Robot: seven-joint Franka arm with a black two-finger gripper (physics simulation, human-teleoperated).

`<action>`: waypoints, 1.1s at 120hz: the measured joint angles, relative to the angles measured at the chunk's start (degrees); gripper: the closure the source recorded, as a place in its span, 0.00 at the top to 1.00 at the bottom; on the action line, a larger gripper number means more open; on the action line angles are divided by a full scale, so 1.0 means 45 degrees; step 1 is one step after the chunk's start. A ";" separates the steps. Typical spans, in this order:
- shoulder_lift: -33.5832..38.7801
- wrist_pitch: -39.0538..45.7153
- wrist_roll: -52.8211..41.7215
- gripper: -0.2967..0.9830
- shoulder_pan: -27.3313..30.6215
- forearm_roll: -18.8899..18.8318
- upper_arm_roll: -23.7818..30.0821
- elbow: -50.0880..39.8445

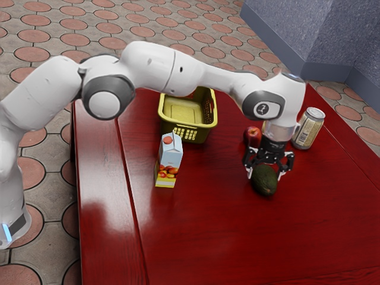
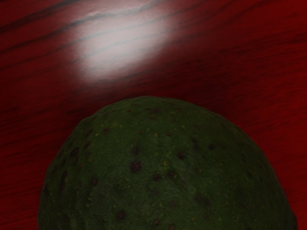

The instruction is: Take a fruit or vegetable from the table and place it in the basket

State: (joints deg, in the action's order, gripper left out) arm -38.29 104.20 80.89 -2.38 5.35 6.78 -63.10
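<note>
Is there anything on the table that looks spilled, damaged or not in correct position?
Nothing stands out. The carton, can and basket stand upright, I see no spill, and the dark specks on the avocado look natural.

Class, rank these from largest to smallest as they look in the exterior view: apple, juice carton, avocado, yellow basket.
1. Yellow basket
2. Juice carton
3. Avocado
4. Apple

From my remote post I see red, glossy wooden table [image 1: 196,237] | yellow basket [image 1: 205,134] stands on it | upright carton [image 1: 170,159] is near basket | apple [image 1: 252,135] lies near upright can [image 1: 309,129] | green avocado [image 1: 265,183] near apple; its contact with table I cannot tell
</note>
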 joint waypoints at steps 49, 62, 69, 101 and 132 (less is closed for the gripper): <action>-0.0430 0.0329 -0.0128 0.65 0.0008 0.0306 -0.0034 0.0003; -0.0408 0.0343 -0.0046 0.62 0.0002 0.0304 -0.0045 0.0004; -0.0341 0.0342 0.0044 0.62 -0.0028 0.0279 -0.0056 -0.0025; 0.4007 0.0282 0.0680 0.59 -0.0624 0.0195 -0.1161 -0.3567; 0.7392 -0.1080 0.1237 0.59 0.0446 0.0079 -0.3060 -0.5456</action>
State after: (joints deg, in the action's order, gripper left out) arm -5.03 99.34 86.46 -0.37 5.70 -6.99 -87.65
